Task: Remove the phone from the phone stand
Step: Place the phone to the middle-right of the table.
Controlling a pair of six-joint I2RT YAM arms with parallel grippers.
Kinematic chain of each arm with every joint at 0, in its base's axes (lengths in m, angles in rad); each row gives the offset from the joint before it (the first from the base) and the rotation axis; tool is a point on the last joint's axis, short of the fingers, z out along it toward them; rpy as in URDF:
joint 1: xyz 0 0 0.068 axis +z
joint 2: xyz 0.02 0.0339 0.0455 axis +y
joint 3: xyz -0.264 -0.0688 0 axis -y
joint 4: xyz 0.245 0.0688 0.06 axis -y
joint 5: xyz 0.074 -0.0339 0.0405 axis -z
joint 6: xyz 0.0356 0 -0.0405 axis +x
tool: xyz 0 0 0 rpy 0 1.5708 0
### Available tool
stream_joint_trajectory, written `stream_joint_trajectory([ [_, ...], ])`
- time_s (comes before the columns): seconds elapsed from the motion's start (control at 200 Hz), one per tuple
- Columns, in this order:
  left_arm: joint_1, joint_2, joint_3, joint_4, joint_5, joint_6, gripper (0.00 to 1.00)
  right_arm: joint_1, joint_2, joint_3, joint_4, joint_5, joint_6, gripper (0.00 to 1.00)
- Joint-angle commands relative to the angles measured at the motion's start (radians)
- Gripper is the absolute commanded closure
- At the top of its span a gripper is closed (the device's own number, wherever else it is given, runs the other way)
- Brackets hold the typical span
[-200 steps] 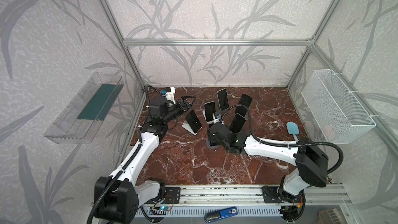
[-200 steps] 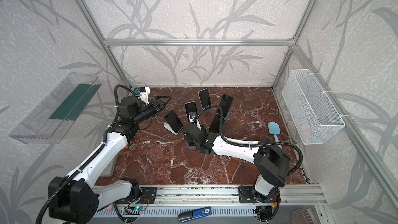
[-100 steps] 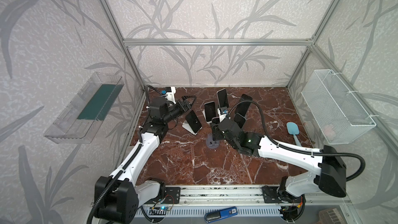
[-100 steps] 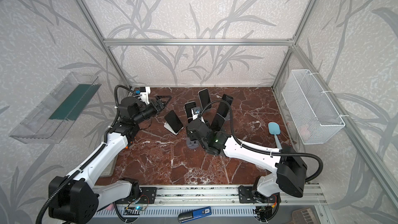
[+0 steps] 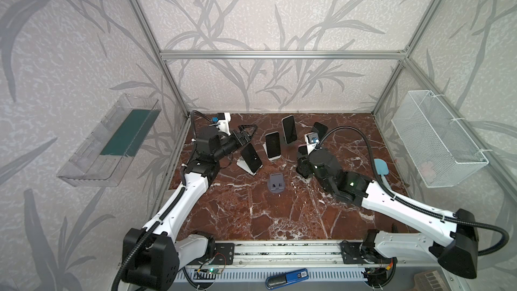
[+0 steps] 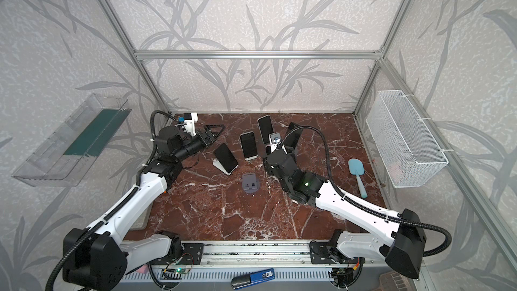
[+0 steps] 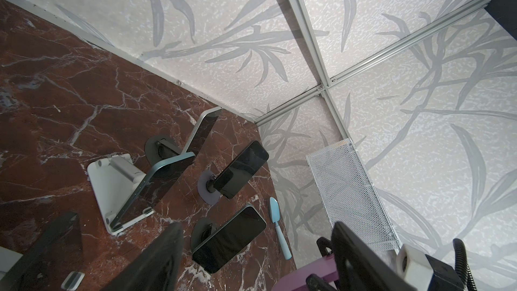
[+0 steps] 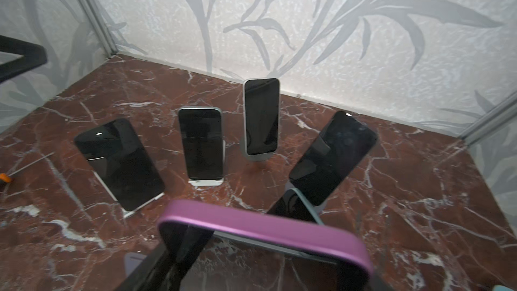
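Marble table (image 5: 251,219): bears stands, other phones, spatula
Wire basket (image 5: 436,141): well right of grey phone stand (image 5: 276,186)
Right gripper (image 5: 302,159): right of stand, fingers clamped on purple phone (image 8: 263,228)
Left gripper (image 5: 247,135): left-behind stand, fingers spread, holding nothing
Purple phone: off stand, apart from it, in right gripper
Stand: bare, near table centre

1. Bright, even, diffuse light from above; soft, faint shadows on marble floor (image 5: 251,214).
2. Small glare specks on dark phone screens (image 8: 119,163) in right wrist view.
3. Sharp throughout in both top views.
4. Wrist views: purple phone (image 8: 265,228) and fingers (image 7: 156,258) close to lens, blurred; background sharp.
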Motion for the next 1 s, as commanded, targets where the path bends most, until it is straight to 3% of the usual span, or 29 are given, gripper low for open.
stream_joint_trajectory([
  [0.0, -0.006, -0.010, -0.015, 0.062, 0.029, -0.005, 0.17, -0.059, -0.065, 0.000, 0.045, 0.002, -0.087, 0.33],
  [0.29, -0.008, -0.001, -0.037, 0.149, 0.053, -0.036, 0.17, -0.311, -0.095, 0.011, 0.005, -0.153, -0.155, 0.34],
  [0.685, -0.031, 0.050, -0.025, 0.144, 0.083, -0.002, 0.17, -0.659, 0.084, 0.100, -0.019, -0.424, -0.161, 0.34],
  [0.995, -0.048, 0.036, -0.023, 0.150, 0.098, 0.010, 0.17, -0.763, 0.271, 0.194, -0.067, -0.540, -0.264, 0.35],
])
